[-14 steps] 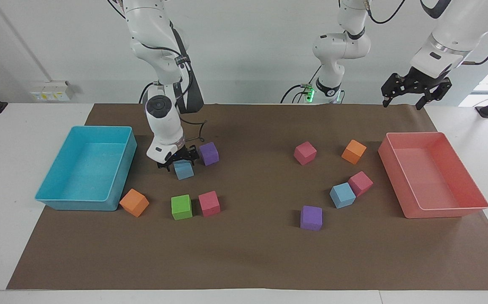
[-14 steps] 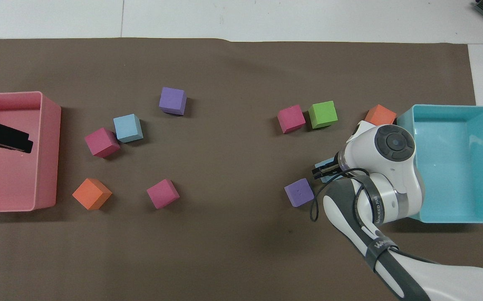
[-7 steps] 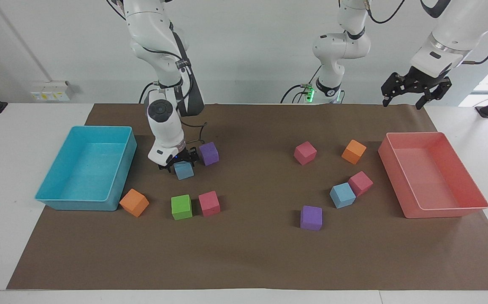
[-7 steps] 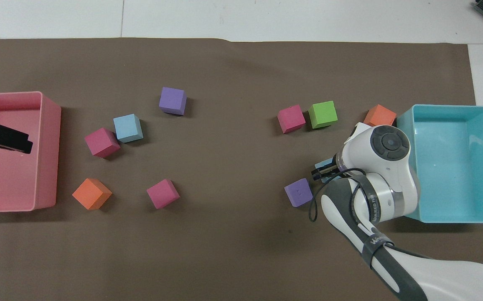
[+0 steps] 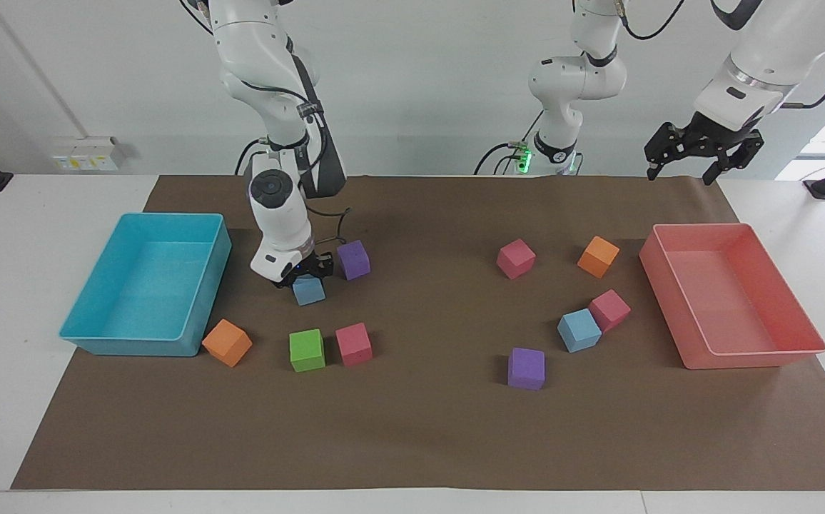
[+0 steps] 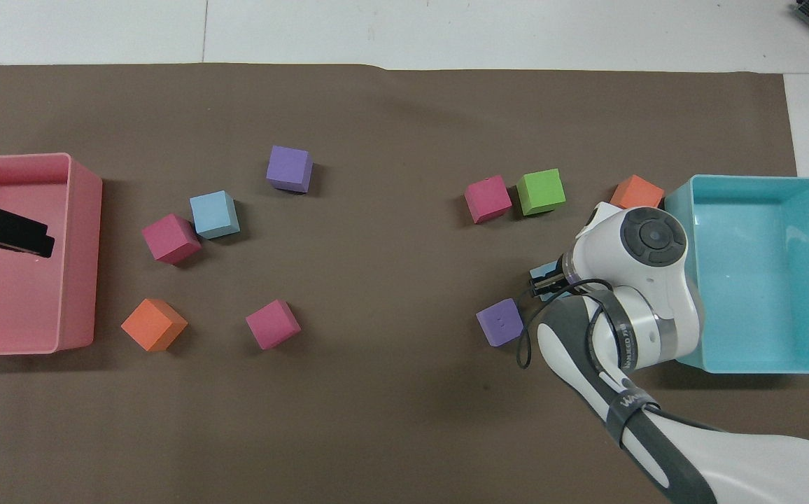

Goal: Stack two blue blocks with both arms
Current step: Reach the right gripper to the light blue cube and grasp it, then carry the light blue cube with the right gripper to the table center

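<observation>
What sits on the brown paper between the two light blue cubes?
Nothing: in the facing view the stretch from the blue cube under the right gripper to the other blue cube is bare brown paper.

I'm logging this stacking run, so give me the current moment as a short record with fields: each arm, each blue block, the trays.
right gripper: down on a blue block beside the purple cube, jaws around it; whether the grip is complete cannot be told
blue block at gripper: on the mat, near the turquoise tray
left gripper: waiting, open, raised near the pink tray
other blue block: on the mat, against a pink cube
stack: not yet begun
</observation>
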Tool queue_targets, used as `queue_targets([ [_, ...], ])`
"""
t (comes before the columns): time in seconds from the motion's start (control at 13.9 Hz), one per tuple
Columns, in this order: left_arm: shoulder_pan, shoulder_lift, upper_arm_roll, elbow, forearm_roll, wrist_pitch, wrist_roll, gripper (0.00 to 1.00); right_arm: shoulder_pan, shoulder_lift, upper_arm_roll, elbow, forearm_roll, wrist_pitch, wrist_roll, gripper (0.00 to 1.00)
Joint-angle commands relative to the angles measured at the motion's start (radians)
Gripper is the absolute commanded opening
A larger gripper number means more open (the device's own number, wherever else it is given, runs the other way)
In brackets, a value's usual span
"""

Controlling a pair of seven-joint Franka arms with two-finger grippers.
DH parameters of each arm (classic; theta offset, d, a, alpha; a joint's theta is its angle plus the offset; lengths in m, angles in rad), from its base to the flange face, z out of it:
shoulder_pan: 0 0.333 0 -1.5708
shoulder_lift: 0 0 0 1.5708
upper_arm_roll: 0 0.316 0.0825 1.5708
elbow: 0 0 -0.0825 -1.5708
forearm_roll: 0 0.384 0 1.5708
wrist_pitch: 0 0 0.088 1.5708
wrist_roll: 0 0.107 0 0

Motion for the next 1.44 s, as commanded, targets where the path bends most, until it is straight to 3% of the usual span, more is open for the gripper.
queue_targets([
  [0.0,0.017,-0.017,-0.009,-0.013,-0.012,-0.009,0.004,1.0,-0.013,-0.018,0.005,0.067,0.023,-0.09,0.012,0.0],
  [0.22,0.017,-0.017,-0.009,-0.013,-0.014,-0.009,0.003,1.0,-0.007,-0.045,0.007,0.134,0.023,-0.188,0.093,0.0],
  [0.43,0.017,-0.017,-0.009,-0.013,-0.012,-0.009,0.003,1.0,0.021,-0.016,0.008,0.272,0.023,-0.346,0.156,0.0],
  [0.79,0.017,-0.016,-0.009,-0.013,-0.014,-0.009,0.003,1.0,0.101,0.016,0.01,0.343,0.118,-0.346,0.268,0.0],
  [1.36,0.017,-0.017,-0.009,-0.013,-0.014,-0.007,0.003,1.0,0.306,0.338,0.008,0.694,0.112,-0.37,0.635,0.0],
])
